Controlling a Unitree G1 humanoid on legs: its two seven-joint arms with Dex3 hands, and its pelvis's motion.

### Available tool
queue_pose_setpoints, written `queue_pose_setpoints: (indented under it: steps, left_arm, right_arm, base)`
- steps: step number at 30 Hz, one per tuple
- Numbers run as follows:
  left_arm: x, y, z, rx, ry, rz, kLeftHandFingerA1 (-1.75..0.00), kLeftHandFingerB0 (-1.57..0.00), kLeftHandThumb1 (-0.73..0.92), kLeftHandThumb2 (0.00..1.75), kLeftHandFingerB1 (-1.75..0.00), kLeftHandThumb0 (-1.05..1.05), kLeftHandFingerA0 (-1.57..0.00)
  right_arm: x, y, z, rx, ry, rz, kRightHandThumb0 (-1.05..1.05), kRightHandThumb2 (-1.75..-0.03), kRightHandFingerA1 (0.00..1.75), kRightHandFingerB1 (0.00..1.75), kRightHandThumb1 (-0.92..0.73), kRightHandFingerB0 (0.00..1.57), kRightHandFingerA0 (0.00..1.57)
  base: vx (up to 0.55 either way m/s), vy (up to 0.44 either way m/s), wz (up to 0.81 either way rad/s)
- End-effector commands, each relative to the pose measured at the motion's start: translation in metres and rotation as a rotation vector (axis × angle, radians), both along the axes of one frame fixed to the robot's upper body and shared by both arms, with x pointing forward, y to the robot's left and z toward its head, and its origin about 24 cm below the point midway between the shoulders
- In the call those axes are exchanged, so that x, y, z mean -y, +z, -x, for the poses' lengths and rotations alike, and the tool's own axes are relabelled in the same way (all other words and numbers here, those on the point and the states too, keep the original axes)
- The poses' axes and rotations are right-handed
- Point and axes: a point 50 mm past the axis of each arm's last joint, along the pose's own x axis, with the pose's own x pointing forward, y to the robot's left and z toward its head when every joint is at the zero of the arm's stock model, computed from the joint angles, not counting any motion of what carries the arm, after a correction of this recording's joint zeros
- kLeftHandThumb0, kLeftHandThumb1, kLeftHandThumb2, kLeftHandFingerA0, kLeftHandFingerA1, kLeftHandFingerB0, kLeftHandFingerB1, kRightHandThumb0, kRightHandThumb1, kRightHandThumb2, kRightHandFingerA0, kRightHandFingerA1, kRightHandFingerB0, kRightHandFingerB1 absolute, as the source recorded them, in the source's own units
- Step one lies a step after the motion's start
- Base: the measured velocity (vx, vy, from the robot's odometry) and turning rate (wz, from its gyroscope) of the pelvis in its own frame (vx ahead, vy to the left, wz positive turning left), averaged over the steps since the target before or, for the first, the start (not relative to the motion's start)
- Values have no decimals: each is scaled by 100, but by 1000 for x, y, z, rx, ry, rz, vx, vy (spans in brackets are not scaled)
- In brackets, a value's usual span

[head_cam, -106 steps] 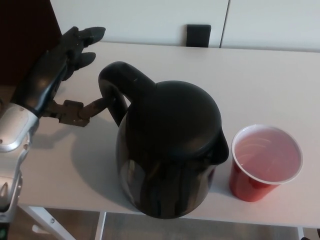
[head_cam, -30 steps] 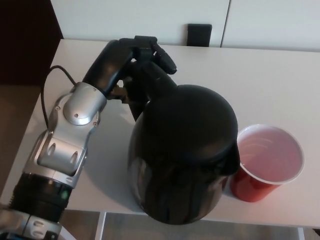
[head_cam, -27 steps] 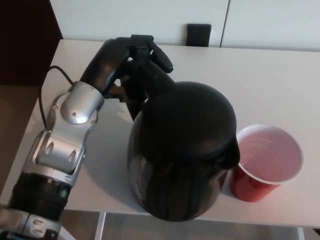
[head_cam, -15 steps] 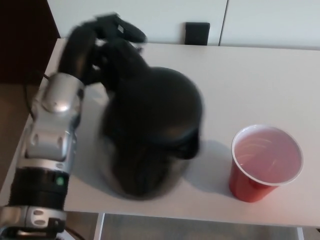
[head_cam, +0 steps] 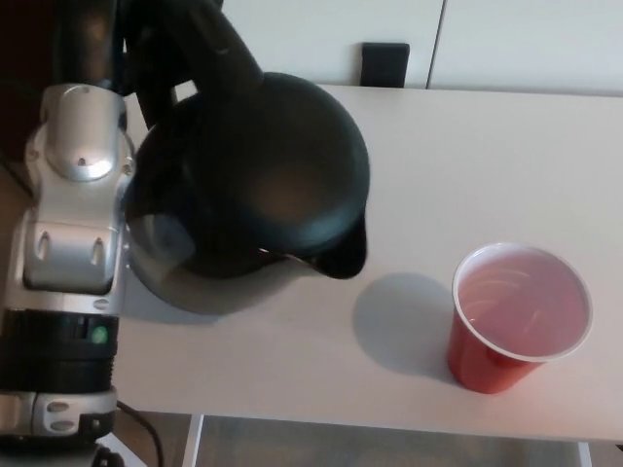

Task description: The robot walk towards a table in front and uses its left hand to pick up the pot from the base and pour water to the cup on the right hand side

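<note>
The left hand (head_cam: 180,39) grips the handle of the black pot (head_cam: 253,175), lifted above the table (head_cam: 487,156) well left of the red cup (head_cam: 521,316); carrying it rightward and tipping seems next.

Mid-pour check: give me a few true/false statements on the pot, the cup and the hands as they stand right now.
1. The left hand holds the pot by its handle. True.
2. The pot's spout is over the cup. False: the spout hangs over bare table, left of the cup.
3. The cup stands upright. True.
4. The cup is blue. False: it is red with a white rim.
5. The right hand steadies the cup. False: no right hand is in view.
</note>
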Motion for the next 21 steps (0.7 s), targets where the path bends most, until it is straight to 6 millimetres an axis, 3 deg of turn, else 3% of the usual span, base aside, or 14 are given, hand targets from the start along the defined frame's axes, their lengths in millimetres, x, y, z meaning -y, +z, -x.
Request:
queue_pose_setpoints:
  steps: [1,3,7,10,13,14,17,18,21]
  left_arm:
    - [2,19,4,134,109,-121,-150,-79,80,67,-109,-10,-94]
    - [10,20,5,187,154,-246,-152,-79,79,64,-106,-12,-92]
    - [19,19,8,238,144,-307,-151,-78,77,68,-112,-12,-92]
    - [29,18,12,294,151,-407,-165,-75,72,64,-120,-11,-90]
    - [30,18,12,300,153,-417,-165,-75,72,64,-120,-11,-90]
    - [40,18,17,364,160,-514,-175,-67,73,60,-117,-18,-77]
    - [41,18,18,374,162,-527,-175,-67,73,60,-117,-18,-77]
    - [43,19,19,385,162,-548,-174,-77,72,60,-87,-19,-83]
    - [46,20,19,402,162,-579,-174,-77,72,60,-87,-19,-83]
  right_arm:
    - [5,5,-3,4,5,31,-54,-80,60,49,-41,32,48]
    - [5,6,-5,1,7,34,-55,-79,60,48,-41,32,48]
    - [5,6,-5,-1,6,34,-54,-79,59,49,-42,34,49]
    - [4,6,-7,-2,17,41,-54,-79,60,49,-42,33,49]
    - [4,6,-8,-2,17,42,-54,-79,60,49,-42,33,49]
    - [3,7,-10,10,22,30,-54,-80,62,51,-42,35,50]
    - [3,8,-10,12,22,29,-54,-80,62,51,-42,35,50]
    - [3,8,-11,10,26,34,-56,-80,61,49,-41,34,50]
    - [2,8,-12,7,32,43,-56,-80,61,49,-41,34,50]
  base:
    - [0,0,0]
    - [0,0,0]
    - [0,0,0]
    - [0,0,0]
    - [0,0,0]
    - [0,0,0]
    - [0,0,0]
    - [0,0,0]
    - [0,0,0]
